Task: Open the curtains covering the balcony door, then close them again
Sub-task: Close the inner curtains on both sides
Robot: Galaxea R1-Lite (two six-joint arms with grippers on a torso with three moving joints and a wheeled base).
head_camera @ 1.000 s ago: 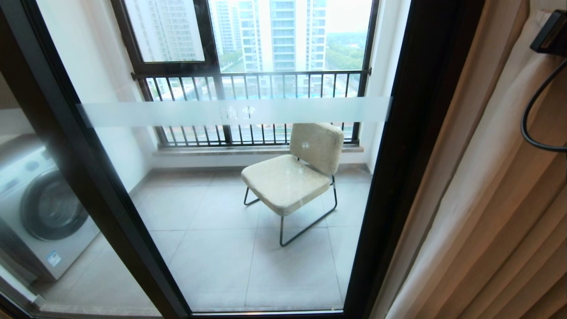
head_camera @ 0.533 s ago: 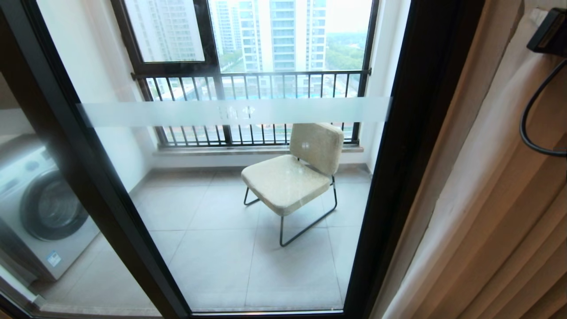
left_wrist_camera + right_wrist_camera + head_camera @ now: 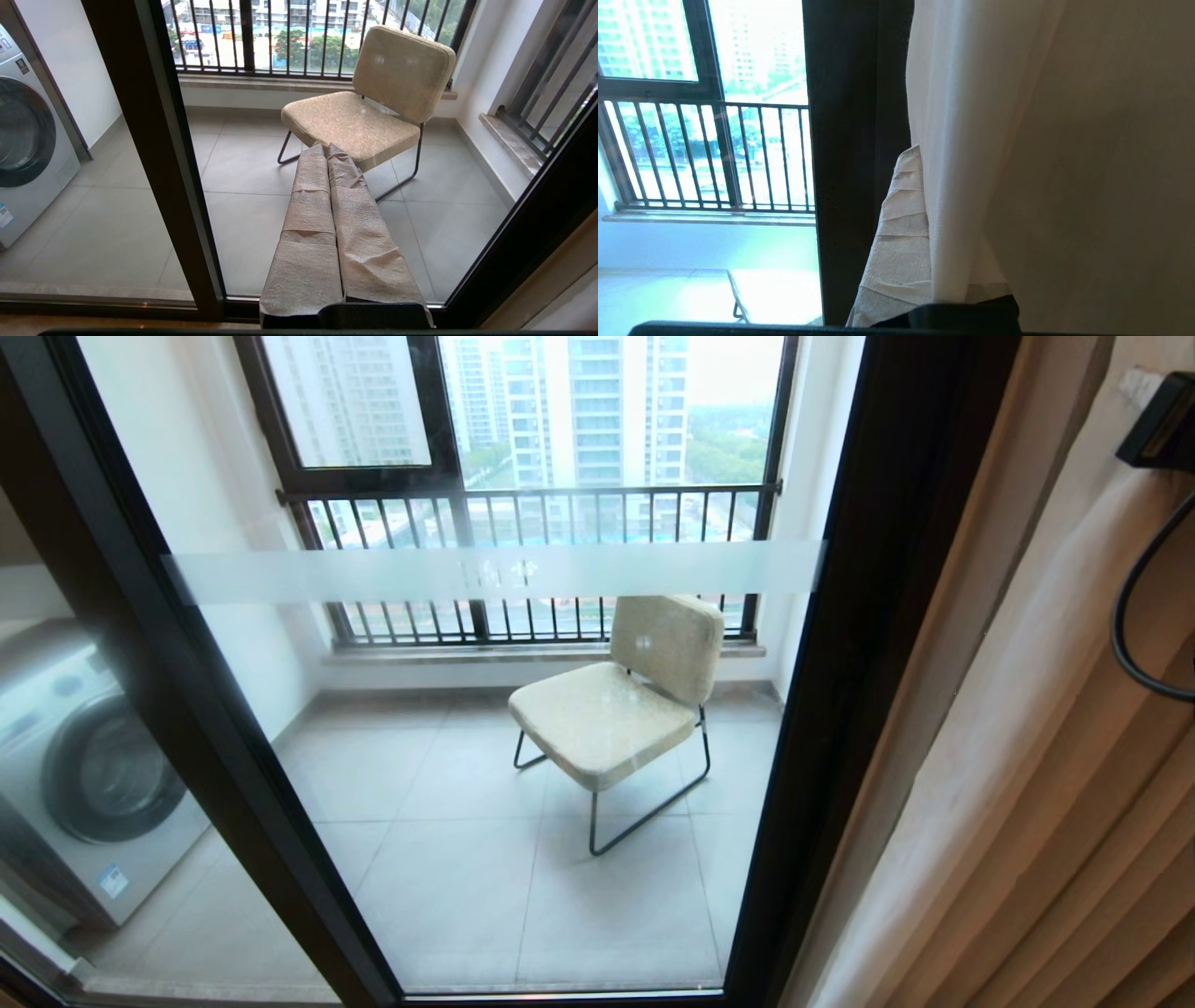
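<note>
Drawing the curtains back across the balcony door looks like the step in hand, since they hang bunched at the right of its bared glass; the right gripper, its wrapped fingers clamped on the sheer white edge, would do well to hold that pinch firm and pull level toward the left frame so the folds follow. The right wrist view alone shows this grip, the head view catching only the arm's black housing, while the left wrist view shows the left gripper idle, fingers pressed together, pointing at the chair outside.
</note>
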